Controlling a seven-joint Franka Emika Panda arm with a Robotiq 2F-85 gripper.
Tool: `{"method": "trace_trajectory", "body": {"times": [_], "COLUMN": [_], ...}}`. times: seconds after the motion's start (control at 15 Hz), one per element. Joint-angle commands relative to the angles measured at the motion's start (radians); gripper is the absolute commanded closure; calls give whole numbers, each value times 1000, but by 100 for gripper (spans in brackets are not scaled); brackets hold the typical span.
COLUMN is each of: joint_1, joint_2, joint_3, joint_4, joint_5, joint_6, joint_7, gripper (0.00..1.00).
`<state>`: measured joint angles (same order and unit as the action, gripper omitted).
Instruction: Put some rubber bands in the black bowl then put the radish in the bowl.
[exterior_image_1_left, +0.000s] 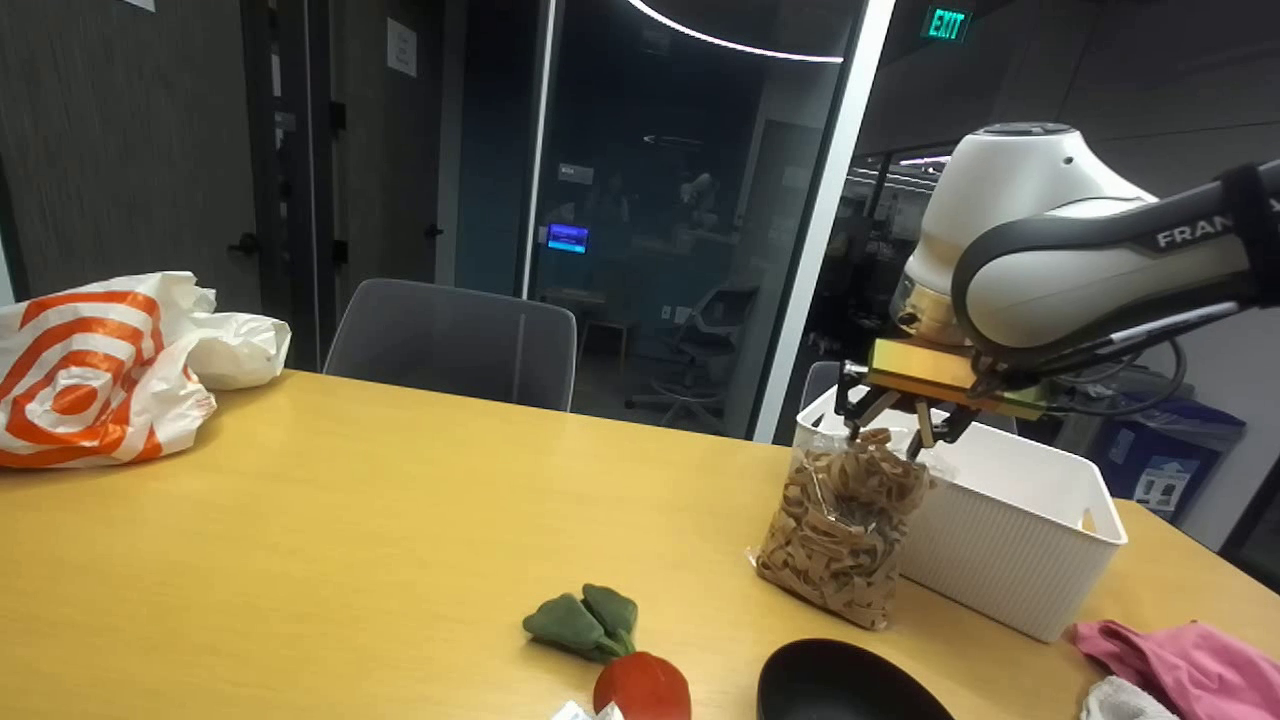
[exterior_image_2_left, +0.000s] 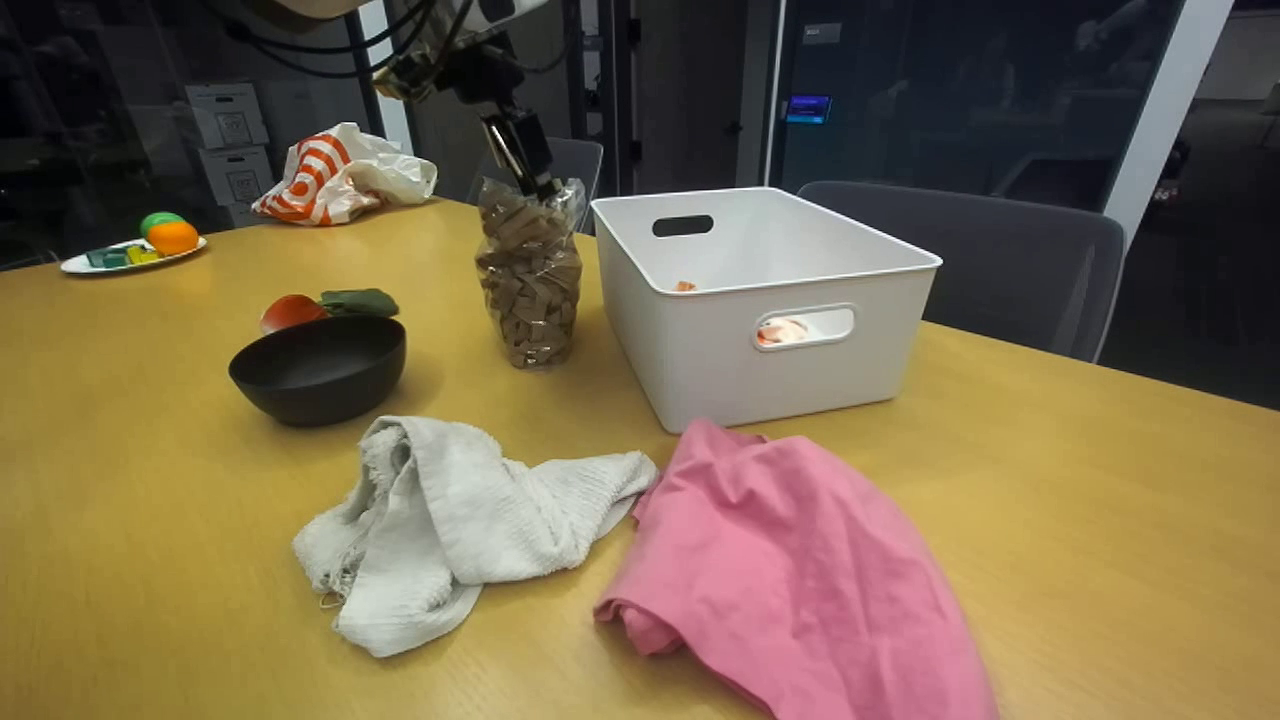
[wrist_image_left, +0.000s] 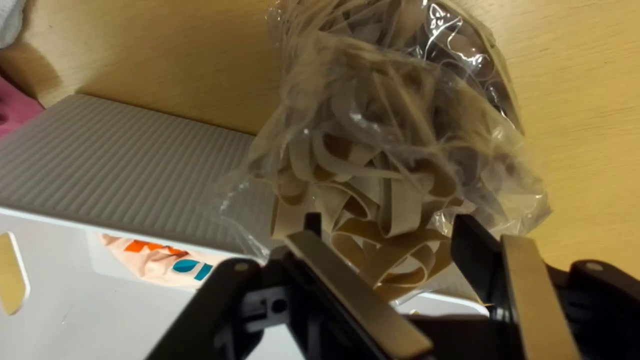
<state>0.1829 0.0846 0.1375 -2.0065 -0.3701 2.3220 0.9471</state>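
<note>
Exterior view: "FRAN" lettering (exterior_image_1_left: 1194, 233) and an "EXIT" sign (exterior_image_1_left: 946, 24) are being displayed. The claw (exterior_image_1_left: 883, 444) is being held apart over rubber bands (exterior_image_1_left: 835, 535).

The end effector (exterior_image_1_left: 884, 443) is black with tan strips (wrist_image_left: 357, 295). Below it, tan rubber bands (exterior_image_1_left: 845, 530) show through a clear bag (wrist_image_left: 525, 207); beside it is a finely ribbed white basket (exterior_image_1_left: 1000, 560). Farther from it are a black bowl (exterior_image_2_left: 320, 375), a red radish (exterior_image_1_left: 645, 688) with green leaves (exterior_image_1_left: 565, 625), a pink cloth (exterior_image_2_left: 800, 580) and an orange-ringed white shopping bag (exterior_image_1_left: 125, 380).
</note>
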Motion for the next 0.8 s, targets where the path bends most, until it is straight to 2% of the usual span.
{"method": "trace_trajectory", "body": {"times": [0.0, 0.2, 0.33, 0.4, 0.47, 0.73], "joint_1": [3, 2, 1, 1, 1, -3], "joint_2": [-3, -5, -7, -8, -9, -30], "joint_3": [-4, -5, -5, -5, -5, -4], "joint_4": [6, 4, 3, 3, 4, 20], "joint_5": [26, 36, 50, 54, 62, 107], "joint_6": [4, 6, 8, 8, 6, 0], "joint_7": [13, 16, 15, 15, 13, -17], "gripper": [62, 84, 93, 92, 95, 89]}}
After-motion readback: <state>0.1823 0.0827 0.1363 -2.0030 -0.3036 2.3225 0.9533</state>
